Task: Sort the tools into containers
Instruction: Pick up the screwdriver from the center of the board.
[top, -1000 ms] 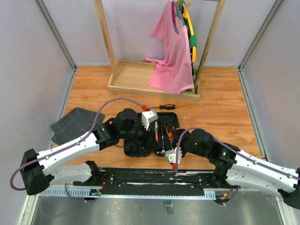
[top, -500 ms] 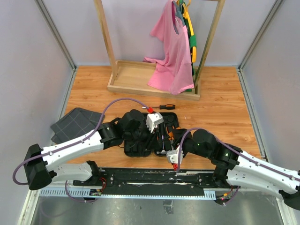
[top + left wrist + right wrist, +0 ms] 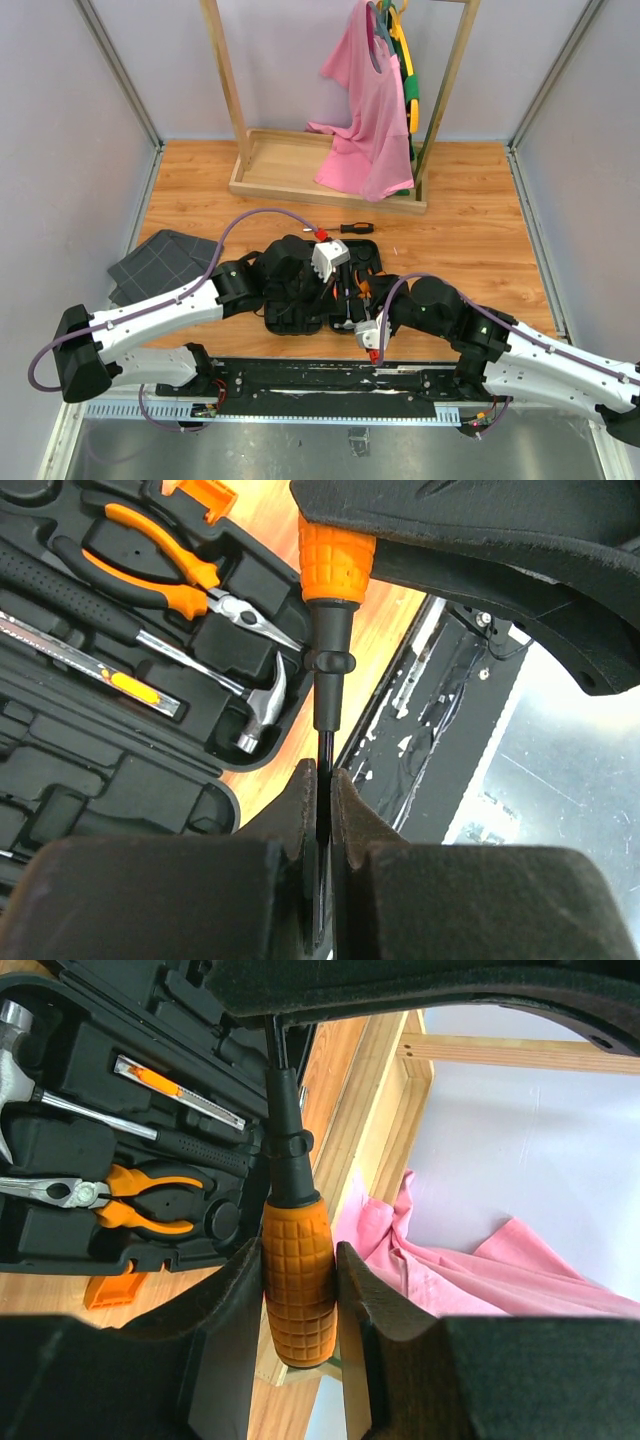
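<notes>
Screwdriver point(image 3: 335, 560) tight in left tool point(image 3: 320, 782), right tool point(image 3: 298, 1265)

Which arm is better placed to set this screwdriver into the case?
Probably the left. The left fingers pinch the screwdriver by its shaft over the open case, while the right fingers hold its orange handle over the right part of the case.

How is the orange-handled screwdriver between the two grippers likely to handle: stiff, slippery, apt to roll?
Likely stiff: the screwdriver runs straight between the left gripper, shut on its thin shaft, and the right gripper on the handle. The gridded handle probably grips well; the smooth shaft may slip or twist. Round: may roll.
</notes>
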You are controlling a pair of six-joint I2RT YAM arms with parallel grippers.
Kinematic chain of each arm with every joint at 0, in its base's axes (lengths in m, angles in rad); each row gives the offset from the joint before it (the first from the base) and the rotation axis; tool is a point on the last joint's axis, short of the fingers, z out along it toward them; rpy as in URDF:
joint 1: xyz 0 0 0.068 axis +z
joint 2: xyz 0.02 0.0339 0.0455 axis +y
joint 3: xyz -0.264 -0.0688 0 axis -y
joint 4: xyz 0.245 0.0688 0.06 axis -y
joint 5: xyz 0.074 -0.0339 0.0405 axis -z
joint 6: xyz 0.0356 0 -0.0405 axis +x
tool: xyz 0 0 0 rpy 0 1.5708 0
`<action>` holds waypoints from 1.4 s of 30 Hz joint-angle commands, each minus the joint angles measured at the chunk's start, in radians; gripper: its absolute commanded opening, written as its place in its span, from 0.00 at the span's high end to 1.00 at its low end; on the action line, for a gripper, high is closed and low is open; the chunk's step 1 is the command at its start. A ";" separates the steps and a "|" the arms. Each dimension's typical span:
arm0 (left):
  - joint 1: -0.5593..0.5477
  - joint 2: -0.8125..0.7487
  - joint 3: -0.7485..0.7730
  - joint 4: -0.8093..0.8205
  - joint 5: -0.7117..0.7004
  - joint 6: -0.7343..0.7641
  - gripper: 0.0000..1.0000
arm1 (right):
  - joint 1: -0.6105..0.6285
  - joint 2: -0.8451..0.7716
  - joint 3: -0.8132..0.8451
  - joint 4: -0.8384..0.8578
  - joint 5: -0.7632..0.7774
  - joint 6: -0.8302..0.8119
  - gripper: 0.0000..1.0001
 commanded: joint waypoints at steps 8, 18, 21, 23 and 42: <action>-0.005 -0.002 0.022 0.023 -0.194 -0.029 0.99 | 0.022 0.005 0.038 -0.016 0.033 0.050 0.38; -0.004 -0.044 0.008 0.037 -0.394 -0.082 0.99 | 0.022 -0.107 -0.076 0.304 0.056 0.496 0.30; -0.004 -0.055 -0.007 0.067 -0.429 -0.117 1.00 | 0.022 -0.128 -0.118 0.404 0.074 0.643 0.30; -0.005 -0.065 -0.024 0.096 -0.438 -0.138 1.00 | 0.022 -0.137 -0.153 0.474 0.088 0.714 0.32; -0.003 -0.144 -0.119 0.193 -0.611 -0.259 0.99 | -0.039 0.200 -0.001 0.523 0.422 1.613 0.22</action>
